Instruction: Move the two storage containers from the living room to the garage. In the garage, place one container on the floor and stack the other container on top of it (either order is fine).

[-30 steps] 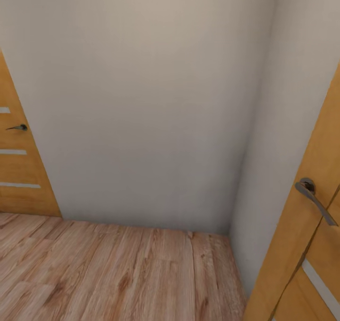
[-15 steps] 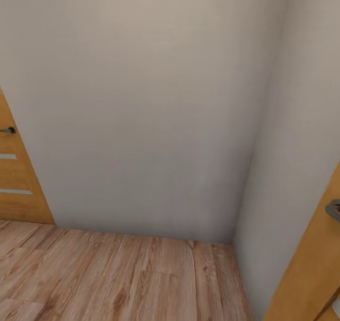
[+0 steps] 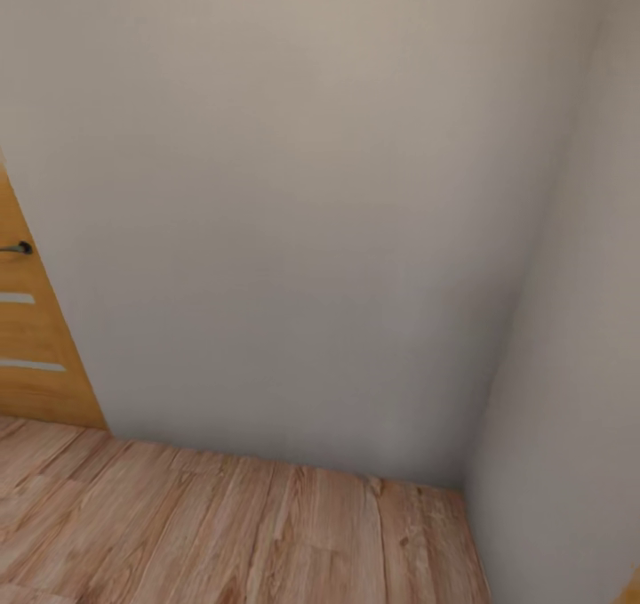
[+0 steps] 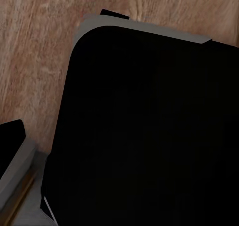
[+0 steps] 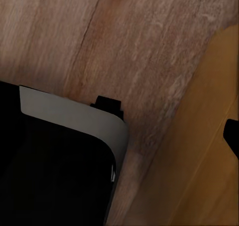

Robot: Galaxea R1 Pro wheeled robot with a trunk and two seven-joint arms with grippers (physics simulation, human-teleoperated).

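The two storage containers are out of view. In the head view I face a plain pale wall [image 3: 293, 213] that meets a second wall [image 3: 569, 390] in a corner at the right, over light wood plank flooring [image 3: 222, 533]. Both wrist views look down on my own black, grey-edged base [image 4: 149, 131] [image 5: 55, 166] above the same planks.
A wooden door [image 3: 27, 346] with a dark lever handle [image 3: 18, 248] stands at the left edge of the head view. An orange wooden door panel [image 5: 199, 156] lies close beside my base in the right wrist view. The wall corner closes off the way ahead and to the right.
The whole head view has shifted: the wooden door with its handle at the right has slid out of the picture and the wall corner has moved right. This is camera motion.
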